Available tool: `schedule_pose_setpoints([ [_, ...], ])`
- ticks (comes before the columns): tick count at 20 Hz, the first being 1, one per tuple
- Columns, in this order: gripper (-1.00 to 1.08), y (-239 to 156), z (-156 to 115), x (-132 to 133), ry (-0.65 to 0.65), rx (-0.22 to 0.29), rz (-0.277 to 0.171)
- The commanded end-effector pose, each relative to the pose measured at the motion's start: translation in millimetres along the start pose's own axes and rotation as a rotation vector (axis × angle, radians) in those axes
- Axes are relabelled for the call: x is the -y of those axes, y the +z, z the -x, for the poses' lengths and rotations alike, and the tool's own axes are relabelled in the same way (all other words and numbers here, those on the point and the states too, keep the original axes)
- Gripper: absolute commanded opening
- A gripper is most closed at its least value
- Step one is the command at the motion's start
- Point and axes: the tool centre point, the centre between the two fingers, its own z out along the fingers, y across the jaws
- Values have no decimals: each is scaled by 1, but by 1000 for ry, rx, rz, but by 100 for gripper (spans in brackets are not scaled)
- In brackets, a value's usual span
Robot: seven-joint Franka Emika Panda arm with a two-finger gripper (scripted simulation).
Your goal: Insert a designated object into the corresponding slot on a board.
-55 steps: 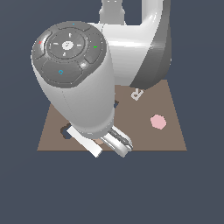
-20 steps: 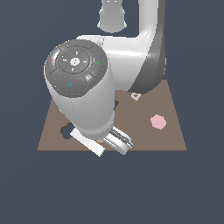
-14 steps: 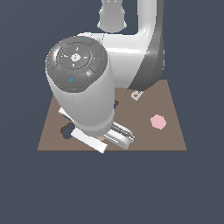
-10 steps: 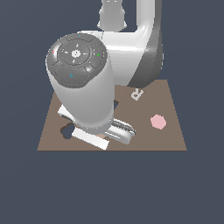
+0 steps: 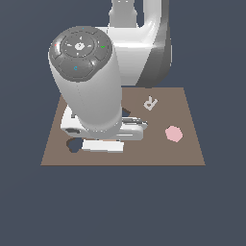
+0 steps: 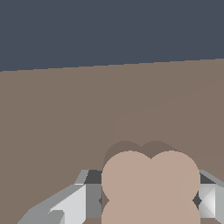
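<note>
arm: one large white-and-grey robot arm (image 5: 96,91) fills the middle of the exterior view, its round grey end cap facing the camera; it hides much of the board beneath it.
board: a large flat brown rectangular panel (image 5: 187,144) lies under the arm; in the wrist view it shows as a broad bare brown surface (image 6: 65,118) against a dark blue-grey background.
designated object: a small flat tan-beige four-lobed clover piece (image 6: 151,186) sits close to the wrist camera, between the grey metal fingers (image 6: 74,201); only its two upper lobes and part of the lower ones are in the picture. its darker side wall of the same rounded outline shows just beyond its top face.
gripper: the gripper (image 6: 148,199) has a finger against each side of the clover piece and pinches it. in the exterior view the fingers are hidden under the arm body.
slot: a dark navy rounded recess (image 5: 74,144) shows on the board at the exterior view's left, partly covered by the white hand housing; whether its outline is four-lobed cannot be told.
other shapes: a pink hexagon (image 5: 173,133) lies on the board toward the exterior view's right, well apart from the arm. a small light grey letter-like piece (image 5: 150,103) lies beyond it, near the arm's base.
</note>
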Motion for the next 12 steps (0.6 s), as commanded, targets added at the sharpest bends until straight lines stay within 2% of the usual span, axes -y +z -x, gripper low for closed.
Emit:
schedule_pose_setpoints([
  [1, -100, -1, 5, -3, -98, -1, 0],
  [12, -100, -2, 20, -22, -515, -1, 1],
])
